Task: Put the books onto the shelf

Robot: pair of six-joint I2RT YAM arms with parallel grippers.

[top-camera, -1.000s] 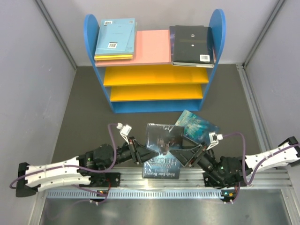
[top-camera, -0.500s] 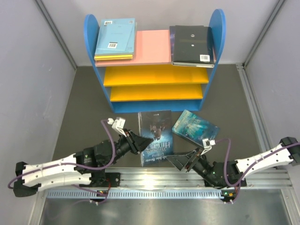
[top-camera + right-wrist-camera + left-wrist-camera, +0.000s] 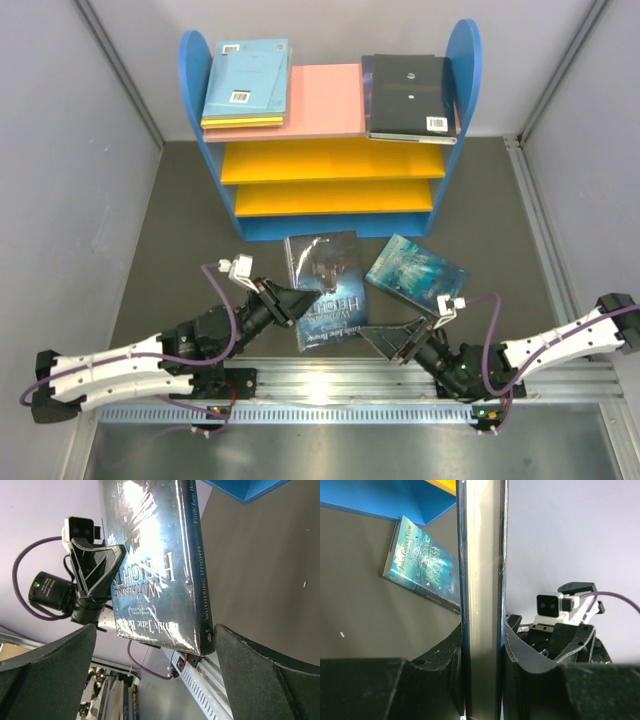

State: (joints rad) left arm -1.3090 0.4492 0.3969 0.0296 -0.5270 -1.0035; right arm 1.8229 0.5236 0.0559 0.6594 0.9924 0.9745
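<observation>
My left gripper (image 3: 303, 303) is pinched tight on the dark book (image 3: 325, 288), the fingers (image 3: 442, 652) pressed flat against both covers with the page edge running straight up between them. I hold it by the side opposite the spine, so the book sticks out ahead of my fingertips and its far end points toward the shelf (image 3: 328, 100). I cannot tell whether its lower edge touches the table (image 3: 180, 230) or hangs just clear of it.

My right gripper (image 3: 388, 342) is spread wide and grips nothing. It sits just off the spine side of the dark book, apart from it, and from there the glossy cover faces me squarely (the title reads Wuthering Heights). The rail (image 3: 340, 385) lies right behind both wrists.

The teal book (image 3: 415, 268) lies flat on the table just ahead of my right gripper, angled, with one corner near the dark book; from my left wrist it shows beyond the held book, close to the shelf's blue base.

Farther ahead, on the shelf's top board, a light blue book (image 3: 245, 78) lies on a stack at the end nearer my left gripper, and a black book (image 3: 410, 95) at the end nearer my right.
</observation>
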